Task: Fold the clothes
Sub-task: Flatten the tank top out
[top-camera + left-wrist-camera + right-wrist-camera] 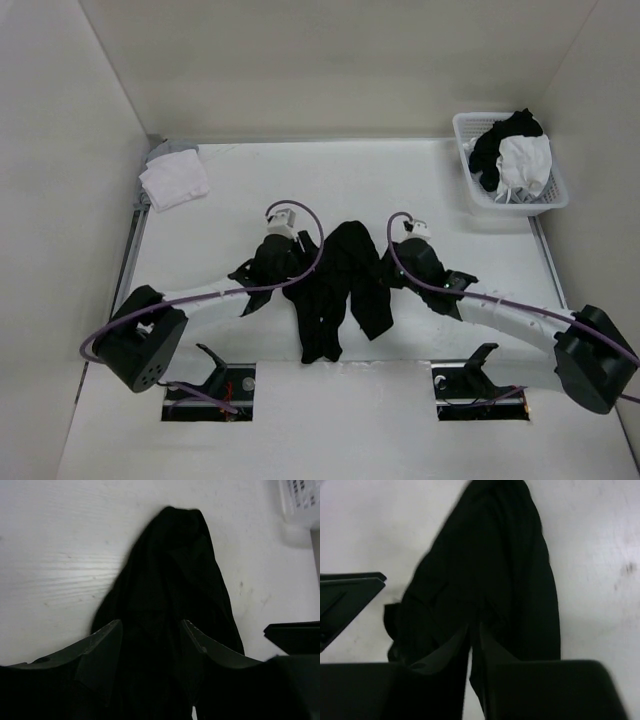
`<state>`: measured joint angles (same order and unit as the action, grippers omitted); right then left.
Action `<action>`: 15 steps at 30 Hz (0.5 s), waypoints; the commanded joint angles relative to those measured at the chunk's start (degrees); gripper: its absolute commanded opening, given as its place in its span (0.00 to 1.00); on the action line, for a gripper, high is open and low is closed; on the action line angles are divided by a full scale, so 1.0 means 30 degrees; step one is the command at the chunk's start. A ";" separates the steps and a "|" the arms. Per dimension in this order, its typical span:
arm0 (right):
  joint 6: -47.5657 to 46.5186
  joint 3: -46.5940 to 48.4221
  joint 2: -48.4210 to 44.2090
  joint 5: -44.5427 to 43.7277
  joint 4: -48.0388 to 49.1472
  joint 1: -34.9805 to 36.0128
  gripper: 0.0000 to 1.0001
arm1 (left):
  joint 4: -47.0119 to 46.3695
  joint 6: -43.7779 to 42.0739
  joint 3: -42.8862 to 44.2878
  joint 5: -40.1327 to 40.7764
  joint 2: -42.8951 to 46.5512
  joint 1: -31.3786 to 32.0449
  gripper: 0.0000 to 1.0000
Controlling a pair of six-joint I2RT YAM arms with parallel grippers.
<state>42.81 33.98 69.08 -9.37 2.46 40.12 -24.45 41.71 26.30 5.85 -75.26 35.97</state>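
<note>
Our left gripper (151, 627) is holding its jaws partly open astride the black tank top (175, 565), which is lying bunched and ungripped on the table (300, 180). Our right gripper (474, 627) is sitting at the top's other side, jaws nearly touching; we cannot tell whether they are pinching fabric.

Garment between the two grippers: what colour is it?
The garment is plain black; the top external view shows it best.
</note>
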 commanded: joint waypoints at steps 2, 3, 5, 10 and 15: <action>0.3303 -0.1713 -0.2077 -0.4054 -0.3953 0.1493 0.29 | 0.0355 -0.1540 0.2888 0.0334 -0.1481 0.1851 0.44; 0.4092 -0.2151 -0.2340 -0.4259 -0.4012 0.1756 0.32 | 0.0414 -0.1599 0.3356 0.0481 -0.1890 0.2115 0.44; 0.5356 -0.3061 -0.2722 -0.4494 -0.3867 0.1963 0.34 | 0.0589 -0.1367 0.4207 0.0629 -0.2565 0.2409 0.44; 0.6500 -0.4352 -0.4098 -0.4701 -0.4011 0.2431 0.36 | 0.1410 0.1709 0.6787 0.0307 -0.5817 0.2382 0.43; 0.8111 -0.4881 -0.5242 -0.4934 -0.6294 0.3748 0.44 | 0.2201 0.2764 0.8103 0.0572 -0.7925 0.2001 0.47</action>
<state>61.63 19.94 55.81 -21.91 -11.79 48.60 -19.09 46.30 46.54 7.03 -96.01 42.81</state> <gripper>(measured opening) 0.422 0.462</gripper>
